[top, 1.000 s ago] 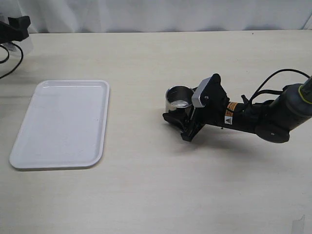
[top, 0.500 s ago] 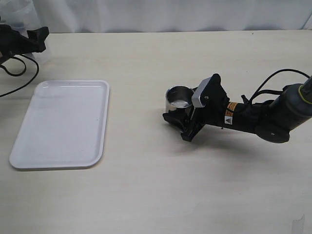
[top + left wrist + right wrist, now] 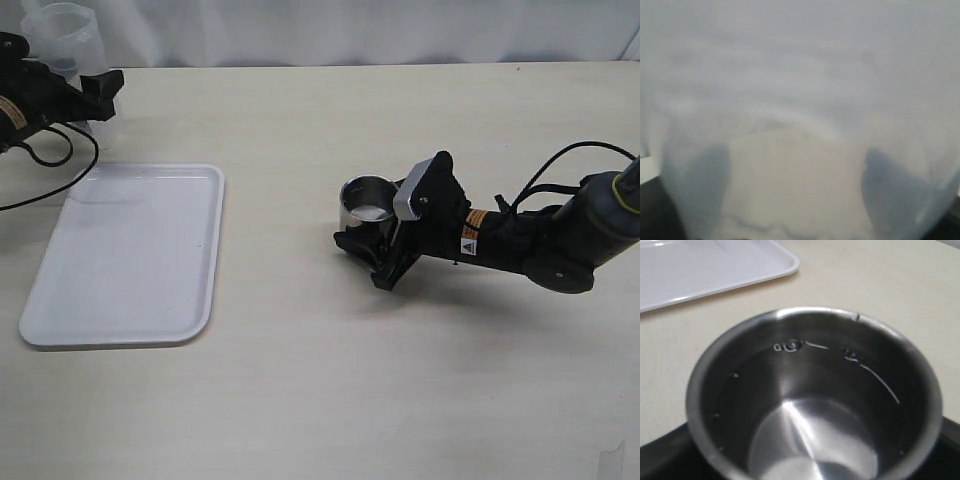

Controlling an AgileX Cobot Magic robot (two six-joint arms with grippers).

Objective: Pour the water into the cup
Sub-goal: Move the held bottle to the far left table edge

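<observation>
The steel cup [image 3: 366, 203] stands upright on the table right of centre. My right gripper [image 3: 372, 224] is shut on it, one dark finger on each side. In the right wrist view the cup [image 3: 815, 340] fills the frame, and water [image 3: 805, 405] lies shiny inside it, with small bubbles at its edge. At the far left my left gripper [image 3: 88, 88] is shut on a translucent plastic beaker [image 3: 60, 32], which stands on the table near the back edge. The beaker [image 3: 800, 90] blurs the whole left wrist view, and the dark fingers [image 3: 700, 185] show through its wall. Its contents cannot be made out.
A white rectangular tray [image 3: 130, 250] lies on the left part of the table, below the left arm; its corner [image 3: 715, 270] also shows beyond the cup. A black cable [image 3: 60, 170] hangs from the left arm. Light curtains hang behind the table.
The left arm has swung right into view, carrying the beaker with it. The right arm and the cup have not moved.
</observation>
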